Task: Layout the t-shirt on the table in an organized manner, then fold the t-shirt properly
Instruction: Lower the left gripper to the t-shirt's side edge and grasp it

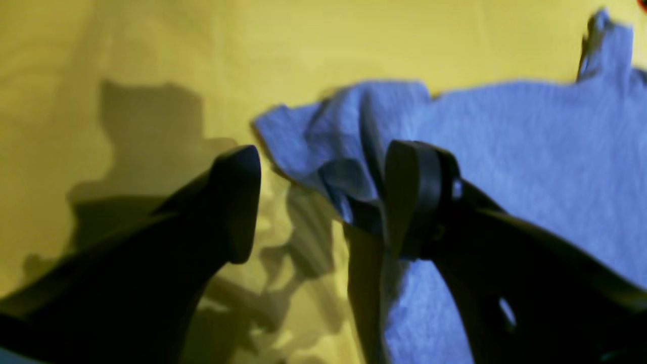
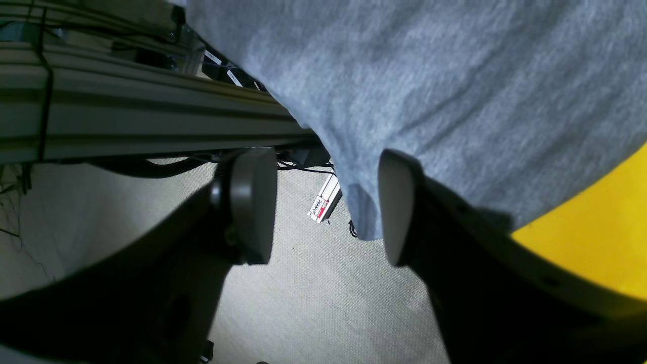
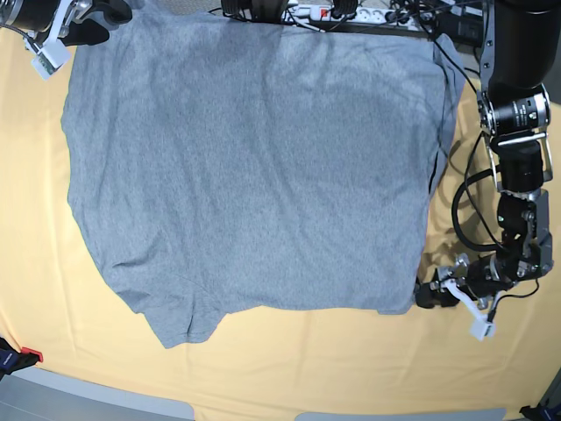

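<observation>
The grey t-shirt (image 3: 254,167) lies spread on the yellow table (image 3: 263,368), plain side up, with a sleeve at the lower left. In the base view my left gripper (image 3: 427,294) sits at the shirt's near right corner. Its wrist view shows that gripper (image 1: 323,167) open, with a bunched fold of the shirt (image 1: 530,151) against its right finger (image 1: 412,197). My right gripper (image 3: 96,22) is at the far left corner. It is open (image 2: 326,197), and the shirt's edge (image 2: 429,76) hangs over the table (image 2: 606,227) rim between its fingers.
A power strip and cables (image 3: 342,13) run along the table's far edge. Beyond that edge the right wrist view shows an aluminium frame rail (image 2: 126,111) and the floor (image 2: 328,303) below. A small dark and red item (image 3: 22,355) sits at the near left corner.
</observation>
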`<state>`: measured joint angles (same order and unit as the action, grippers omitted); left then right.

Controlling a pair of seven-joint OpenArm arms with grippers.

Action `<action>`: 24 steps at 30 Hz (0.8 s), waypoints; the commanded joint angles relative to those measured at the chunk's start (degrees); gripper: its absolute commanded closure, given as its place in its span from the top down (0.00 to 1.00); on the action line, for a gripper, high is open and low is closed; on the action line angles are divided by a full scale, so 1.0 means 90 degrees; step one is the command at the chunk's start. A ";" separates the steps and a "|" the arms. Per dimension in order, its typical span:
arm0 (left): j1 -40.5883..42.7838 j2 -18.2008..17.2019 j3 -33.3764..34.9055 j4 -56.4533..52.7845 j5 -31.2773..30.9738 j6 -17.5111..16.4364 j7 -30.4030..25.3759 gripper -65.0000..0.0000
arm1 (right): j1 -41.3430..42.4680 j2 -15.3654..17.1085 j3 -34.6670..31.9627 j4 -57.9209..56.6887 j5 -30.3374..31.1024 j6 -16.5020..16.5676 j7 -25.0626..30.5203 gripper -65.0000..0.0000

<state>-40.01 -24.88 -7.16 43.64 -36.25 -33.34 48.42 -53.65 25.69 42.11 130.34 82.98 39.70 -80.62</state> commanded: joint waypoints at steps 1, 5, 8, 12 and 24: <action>-0.0245 -0.0073 0.0097 0.0087 0.0015 -0.0012 -0.0250 0.61 | -0.0073 0.0073 0.0061 0.0085 0.0124 0.0033 0.0069 0.53; -0.0245 -0.0070 0.0527 0.0087 0.0403 0.0073 -0.0702 0.61 | -0.0073 0.0073 0.0061 0.0085 0.0119 0.0033 0.0069 0.53; -0.0245 -0.0032 0.0673 0.0087 0.0634 0.0216 -0.0916 0.61 | -0.0073 0.0073 0.0058 0.0085 0.0119 0.0033 0.0069 0.53; -0.0175 0.0087 0.0668 0.0087 0.0828 0.0294 -0.1139 0.61 | -0.0075 0.0073 0.0061 0.0085 0.0119 0.0033 0.0069 0.53; 0.0330 0.0435 0.0665 0.0066 0.1333 0.1515 -0.1761 0.00 | -0.0075 0.0073 0.0061 0.0085 0.0121 0.0033 0.0069 0.53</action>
<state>-35.57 -20.64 -0.99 43.46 -24.16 -19.88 32.73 -53.67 25.69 42.11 130.34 82.96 39.70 -80.64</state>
